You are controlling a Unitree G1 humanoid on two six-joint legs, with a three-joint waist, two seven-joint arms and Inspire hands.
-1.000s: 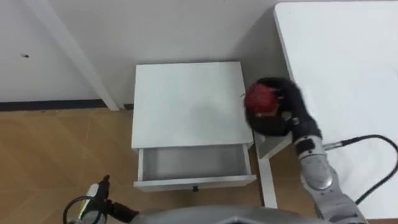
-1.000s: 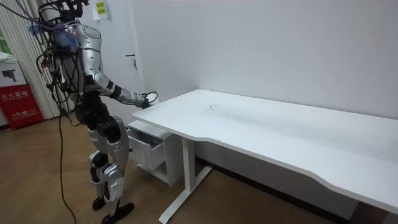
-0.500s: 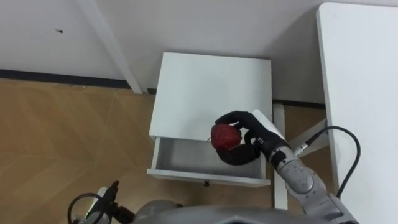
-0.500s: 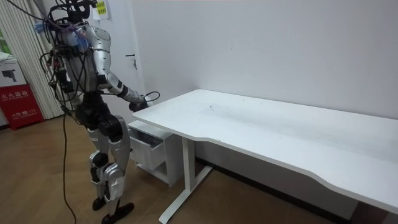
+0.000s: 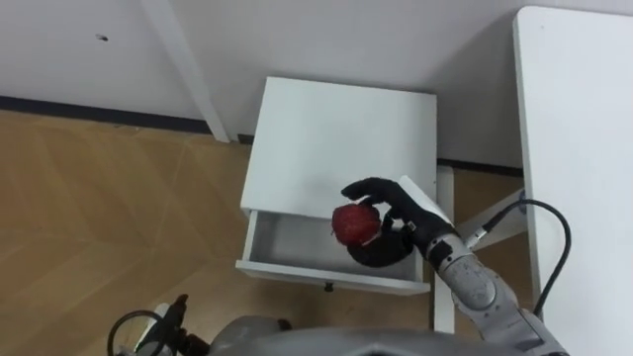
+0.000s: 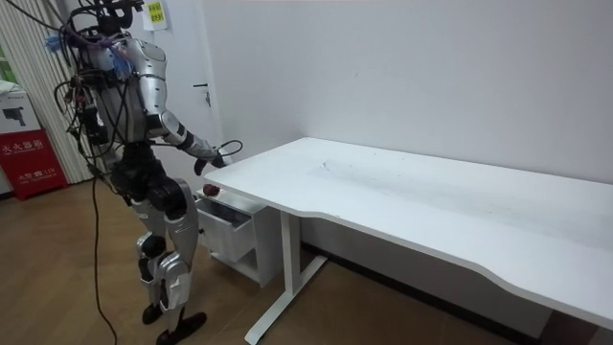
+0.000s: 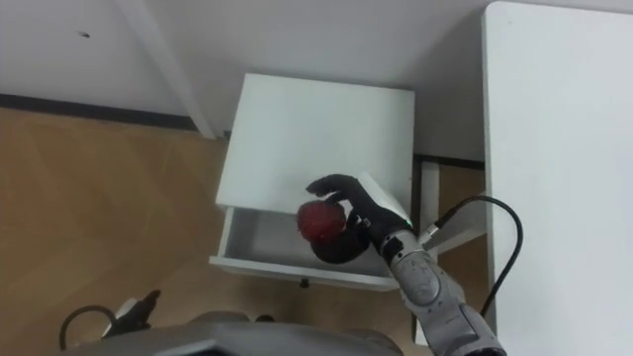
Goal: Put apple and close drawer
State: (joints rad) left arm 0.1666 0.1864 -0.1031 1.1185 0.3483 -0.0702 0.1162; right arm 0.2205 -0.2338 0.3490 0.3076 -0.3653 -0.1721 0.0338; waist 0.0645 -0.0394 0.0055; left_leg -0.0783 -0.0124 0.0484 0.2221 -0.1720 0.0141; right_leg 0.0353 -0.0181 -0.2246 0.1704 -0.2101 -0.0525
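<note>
A red, round apple (image 5: 354, 223) is seen just left of the spread fingers of the right hand (image 5: 386, 242), above the drawer. In the room view it is seen slightly below the hand and apart from it. The shallow white drawer (image 5: 297, 245) is pulled open directly beneath the hand.

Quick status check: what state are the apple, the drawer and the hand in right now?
apple: in the room view it looks free of the hand, in the air just below it and above the drawer.
drawer: pulled open.
right hand: open, fingers spread, above the drawer.
</note>
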